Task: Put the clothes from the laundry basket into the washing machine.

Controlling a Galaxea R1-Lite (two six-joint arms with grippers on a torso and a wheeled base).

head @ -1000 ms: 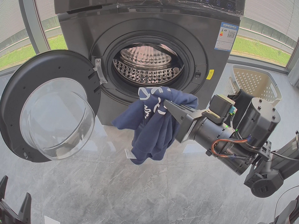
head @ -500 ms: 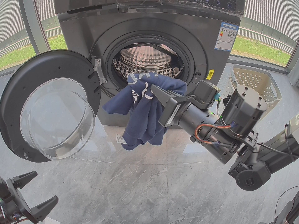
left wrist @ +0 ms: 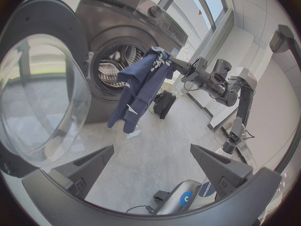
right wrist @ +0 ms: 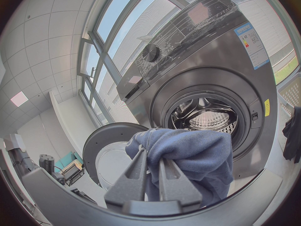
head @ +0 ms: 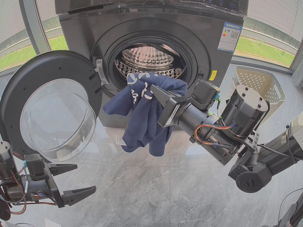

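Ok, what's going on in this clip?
The right gripper is shut on a navy blue garment, holding it up just in front of the washing machine. The cloth hangs outside the drum, not yet in. The door stands wide open on the robot's left. The left gripper is open and empty, well above the floor. A dark garment is draped over the laundry basket beside the machine.
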